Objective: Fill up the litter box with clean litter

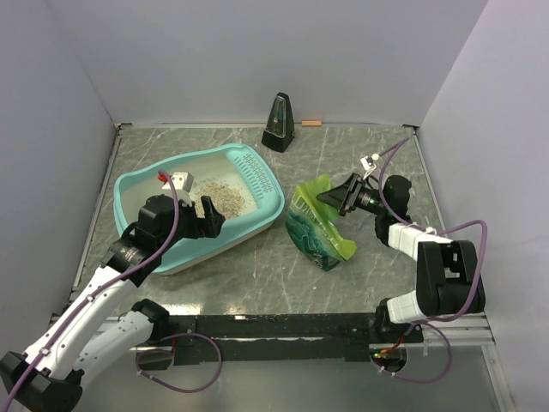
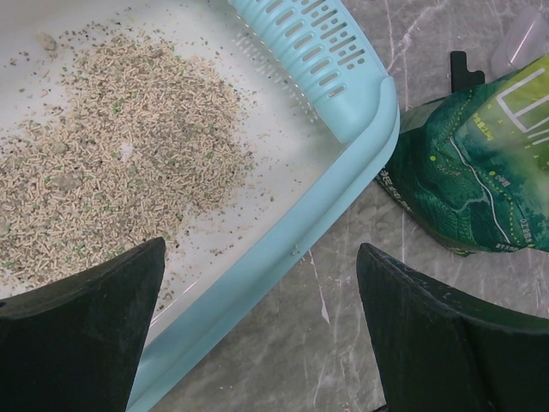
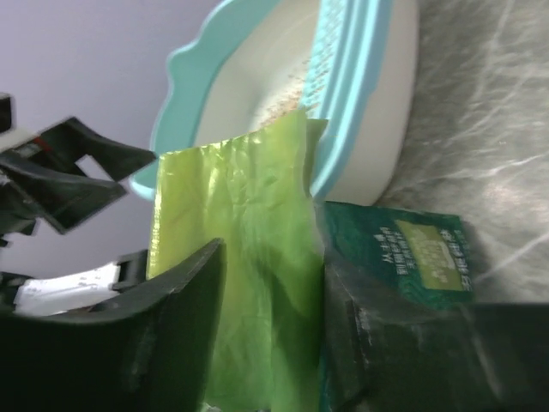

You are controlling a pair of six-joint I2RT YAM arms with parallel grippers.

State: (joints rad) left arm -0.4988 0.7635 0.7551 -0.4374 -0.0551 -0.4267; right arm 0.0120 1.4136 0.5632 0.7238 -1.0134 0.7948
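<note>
The teal litter box (image 1: 268, 209) sits left of centre with its sieve grid at the far right end. Clean litter (image 1: 225, 196) lies in a loose beige heap on its whitish floor (image 2: 111, 163). My left gripper (image 1: 206, 216) hangs open over the box's near right rim (image 2: 343, 172), one finger over the litter and one over the table, holding nothing (image 2: 262, 245). A green printed bag (image 1: 317, 227) stands right of the box. My right gripper (image 1: 333, 196) is at the bag's top, its fingers apart on either side of the yellow-green flap (image 3: 249, 197).
A black metronome (image 1: 279, 123) stands at the back wall with a small orange piece (image 1: 310, 123) beside it. Grey walls close in the marbled table on three sides. The bag stands close to the box's right rim (image 3: 360, 103).
</note>
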